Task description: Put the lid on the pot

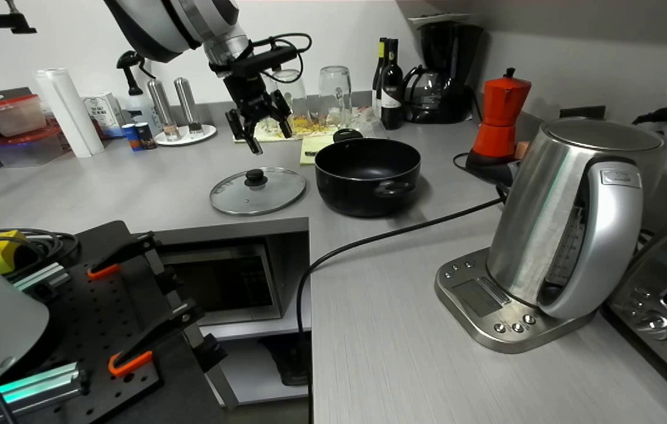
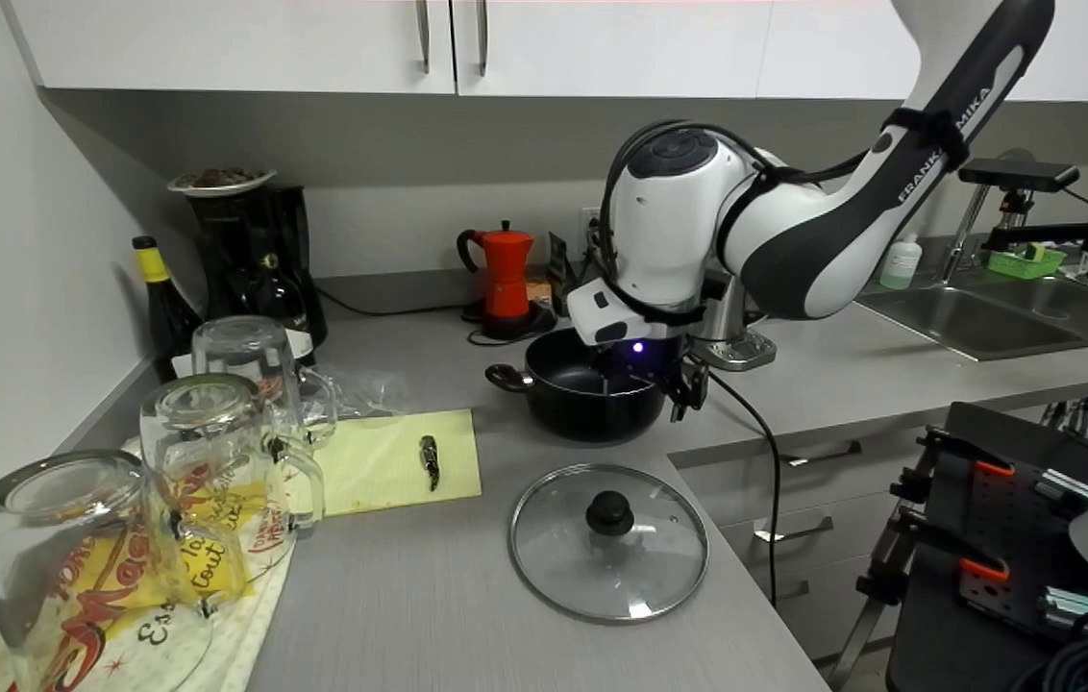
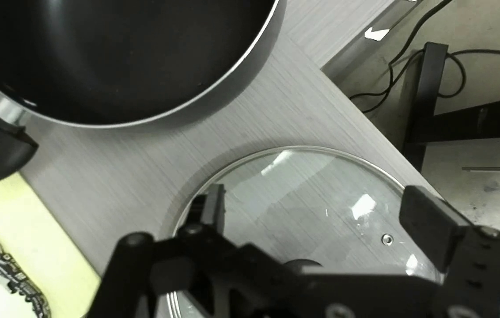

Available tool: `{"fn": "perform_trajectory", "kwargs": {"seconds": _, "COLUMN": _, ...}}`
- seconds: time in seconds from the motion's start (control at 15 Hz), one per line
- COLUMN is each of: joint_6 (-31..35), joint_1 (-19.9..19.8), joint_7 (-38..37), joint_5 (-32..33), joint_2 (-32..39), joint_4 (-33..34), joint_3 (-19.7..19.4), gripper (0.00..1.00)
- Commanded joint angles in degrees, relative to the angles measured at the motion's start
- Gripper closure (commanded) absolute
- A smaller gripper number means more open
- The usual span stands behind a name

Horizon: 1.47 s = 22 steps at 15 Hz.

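Glossy glass lid (image 2: 609, 562) (edged in metal), smooth satin pot (image 1: 350, 189), brushed-metal kettle (image 1: 537, 212)

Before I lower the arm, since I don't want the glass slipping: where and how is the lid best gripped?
Probably by the black knob, straight from above, with the open tool straddling it. The lid lies flat on the counter, knob standing up at its centre; the thin rim sits low, likely offering little hold.

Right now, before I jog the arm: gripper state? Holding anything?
Gripper: open, holding nothing; the lid lies on the counter.
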<state>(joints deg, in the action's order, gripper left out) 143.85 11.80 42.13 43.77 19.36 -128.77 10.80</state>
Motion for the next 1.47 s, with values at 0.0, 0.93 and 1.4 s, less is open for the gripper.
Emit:
{"fn": "perform_trajectory", "kwargs": {"seconds": 0.0, "joint_6": -1.1, "joint_1": 1.4, "joint_7": 0.7, "joint_5": 4.1, "joint_2": 5.0, "joint_4": 4.1, "joint_3": 0.1, "gripper": 0.00}}
{"fn": "perform_trajectory", "kwargs": {"seconds": 0.93, "joint_6": -5.1, "joint_1": 5.5, "joint_7": -0.2, "joint_5": 11.5, "joint_2": 17.1, "joint_4": 13.7, "joint_3": 0.9, "gripper": 0.00}}
{"fn": "perform_trajectory", "kwargs": {"seconds": 1.4, "joint_6": -7.6, "joint_1": 6.1, "joint_7": 0.4, "joint_5": 9.9, "joint_2": 17.4, "joint_4": 14.5, "joint_3": 3.3, "gripper": 0.00}}
